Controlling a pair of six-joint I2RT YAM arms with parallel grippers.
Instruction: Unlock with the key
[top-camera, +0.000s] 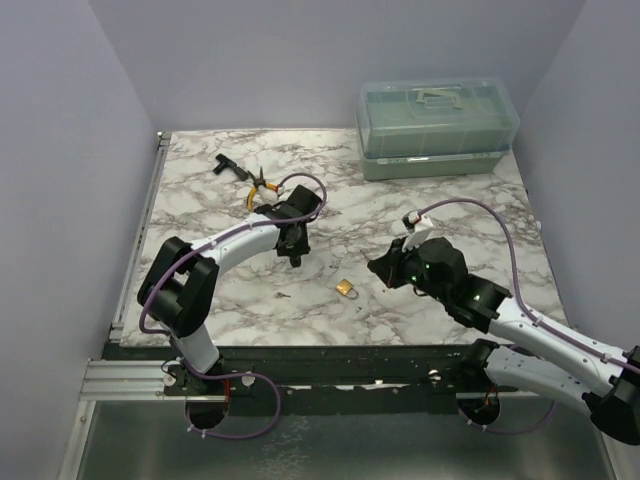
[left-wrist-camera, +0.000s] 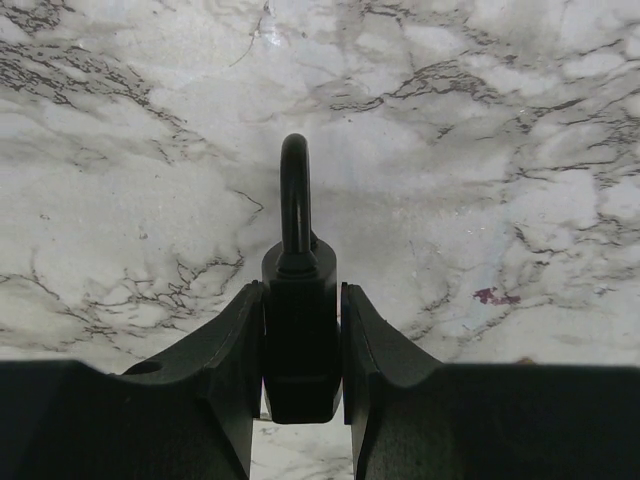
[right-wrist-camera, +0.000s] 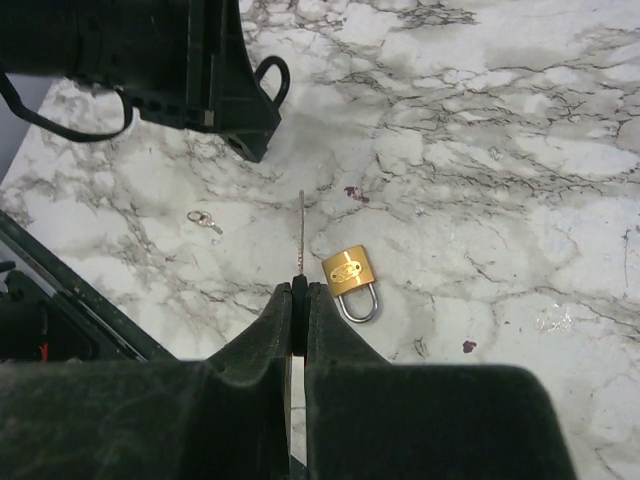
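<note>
Key: thin silver blade, seen edge-on in rt wrist view, clamped between the fingers of the right pincer. The fingers are clenched tight on its near end and the blade sticks straight out ahead of the tips. The tip sits well above the table, not touching it.

Just rt of the blade, w/ a small gap, a brass padlock lies flat on the marble, body toward the far side, shackle toward the pincer. Shackle looks shut. To the left of the blade, well apart, a second small key w/ a ring end lies flat on the table.

Left pincer is across from the right one, grasping a dark padlock by the body, one finger on each side. Its shackle points out past the fingertips and is seen edge-on, so can't tell if it is locked. It is held above the table, not touching it.

Further back on the table: yellow-handled pliers behind the left arm, a black bit beside them toward the far-left corner, and a clear lidded box at far rt.
</note>
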